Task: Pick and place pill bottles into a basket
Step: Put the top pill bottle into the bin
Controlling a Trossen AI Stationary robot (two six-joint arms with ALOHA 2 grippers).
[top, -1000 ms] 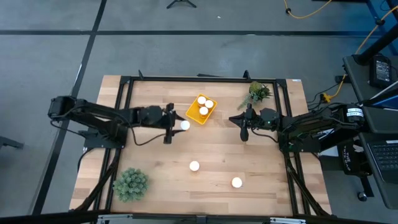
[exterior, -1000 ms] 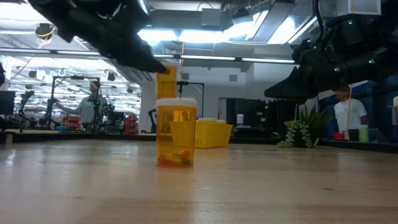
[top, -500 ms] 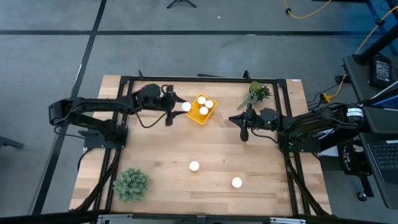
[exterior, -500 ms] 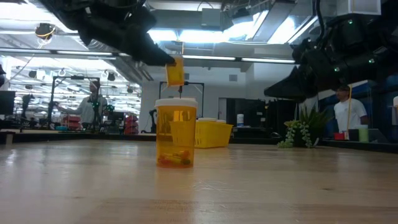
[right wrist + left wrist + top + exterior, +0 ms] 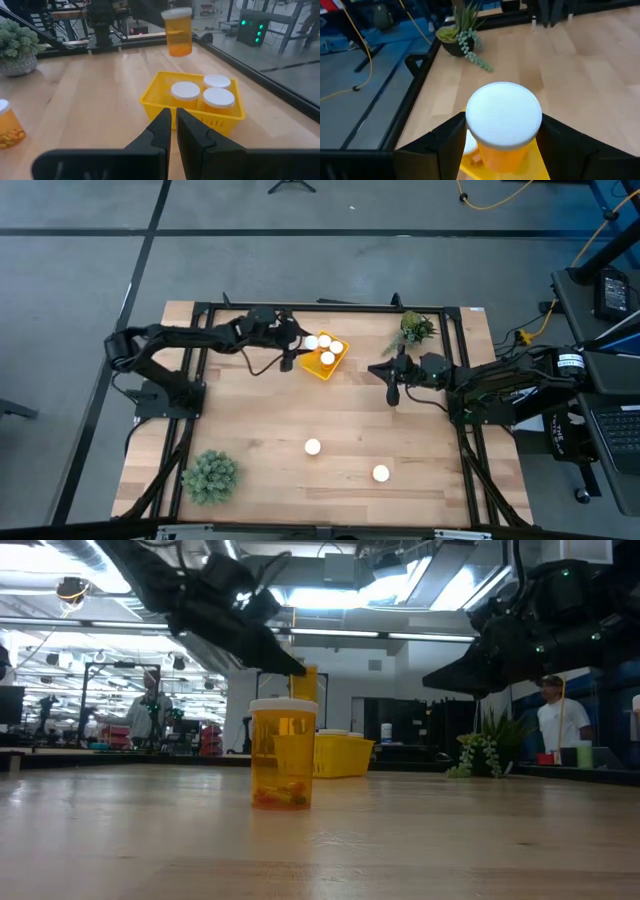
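My left gripper (image 5: 303, 346) is shut on a pill bottle (image 5: 504, 116), orange with a white cap, and holds it in the air at the left side of the yellow basket (image 5: 318, 367). The low view shows the held bottle (image 5: 306, 682) above the table. Three capped bottles (image 5: 186, 90) stand upright in the basket (image 5: 165, 107). Two more bottles (image 5: 313, 447) (image 5: 381, 473) stand on the table's near half. My right gripper (image 5: 172, 125) hovers shut to the right of the basket, pointing toward it. My left gripper pinches the bottle's orange body just under the white cap (image 5: 485, 150), one finger (image 5: 451, 142) on each side. The fingers reach in from the table's left, slanting a little downward. The bottle is upright and lifted clear, over the basket's left edge.
One green plant (image 5: 210, 475) stands at the near left corner, another (image 5: 415, 328) at the far right beside the basket. A black frame (image 5: 330, 308) runs round the table. People stand in the room beyond the table (image 5: 145, 710).
My left gripper has carried the bottle toward the table's far edge and then right toward the basket, ending at its left edge. The bottle has stayed upright and clear of the table.
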